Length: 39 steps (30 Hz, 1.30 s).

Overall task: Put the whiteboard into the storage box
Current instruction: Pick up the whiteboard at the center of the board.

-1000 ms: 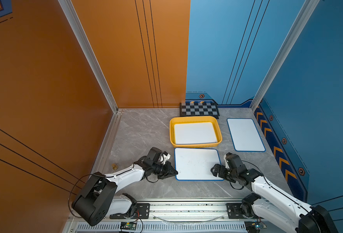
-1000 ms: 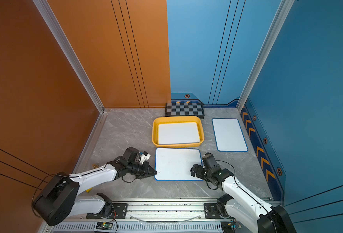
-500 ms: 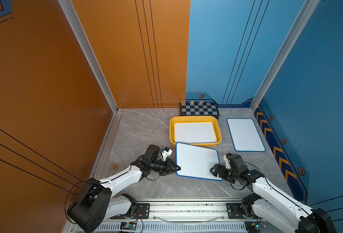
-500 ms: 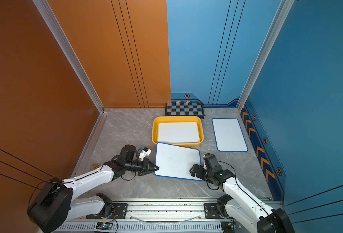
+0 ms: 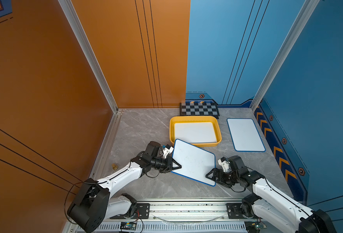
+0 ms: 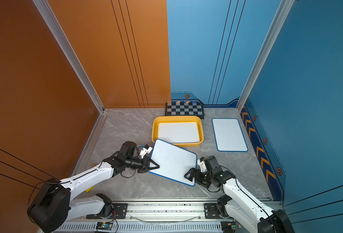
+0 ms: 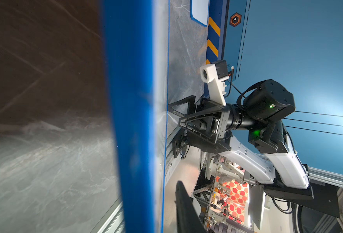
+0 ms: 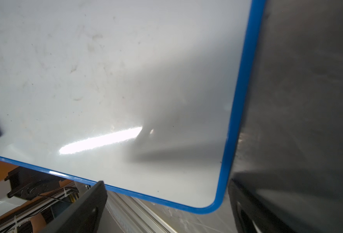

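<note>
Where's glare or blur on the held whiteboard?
Right wrist: bright glare streak and a soft dark shadow on the whiteboard. Left wrist: its blue rim is close and blurred, the right gripper behind sharp. Both top views: even light, no glare on it.

Robot lab test cell: orange/blue panel walls (image 5: 126, 50), alu rail (image 5: 186, 208), calib checkerboard (image 5: 199, 109), marble-look bench (image 5: 142, 129).

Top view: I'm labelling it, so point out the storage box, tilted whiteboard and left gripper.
storage box (image 5: 192, 119): a top view, yellow back rim.
tilted whiteboard (image 5: 193, 161): a top view, white face centre.
left gripper (image 5: 177, 167): a top view, between its fingertips.
</note>
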Each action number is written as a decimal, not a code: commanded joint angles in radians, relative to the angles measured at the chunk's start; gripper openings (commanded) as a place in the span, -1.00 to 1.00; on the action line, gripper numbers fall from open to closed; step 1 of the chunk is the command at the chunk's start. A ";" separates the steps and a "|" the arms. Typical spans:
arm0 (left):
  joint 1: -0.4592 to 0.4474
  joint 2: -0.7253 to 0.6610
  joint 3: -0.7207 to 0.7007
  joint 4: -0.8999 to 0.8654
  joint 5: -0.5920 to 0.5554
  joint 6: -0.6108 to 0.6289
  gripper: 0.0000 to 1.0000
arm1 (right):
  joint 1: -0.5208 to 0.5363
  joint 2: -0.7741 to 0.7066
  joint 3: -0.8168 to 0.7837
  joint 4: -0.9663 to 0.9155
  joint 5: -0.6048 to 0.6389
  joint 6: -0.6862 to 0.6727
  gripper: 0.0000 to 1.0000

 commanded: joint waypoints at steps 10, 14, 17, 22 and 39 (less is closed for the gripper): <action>0.068 -0.071 0.034 -0.178 0.019 0.080 -0.99 | -0.083 -0.012 0.058 -0.108 -0.030 -0.054 0.94; 0.076 -0.086 0.053 -0.227 0.018 0.099 -1.00 | -0.132 -0.017 0.080 -0.143 -0.036 -0.080 0.94; 0.086 -0.107 0.052 -0.246 0.016 0.096 -1.00 | -0.164 -0.023 0.090 -0.160 -0.048 -0.095 0.94; 0.098 -0.175 0.070 -0.247 0.017 0.046 -1.00 | -0.227 -0.029 0.100 -0.173 -0.060 -0.106 0.94; 0.088 -0.269 0.377 -0.383 -0.064 0.046 -1.00 | -0.367 0.037 0.230 -0.268 0.024 -0.177 0.94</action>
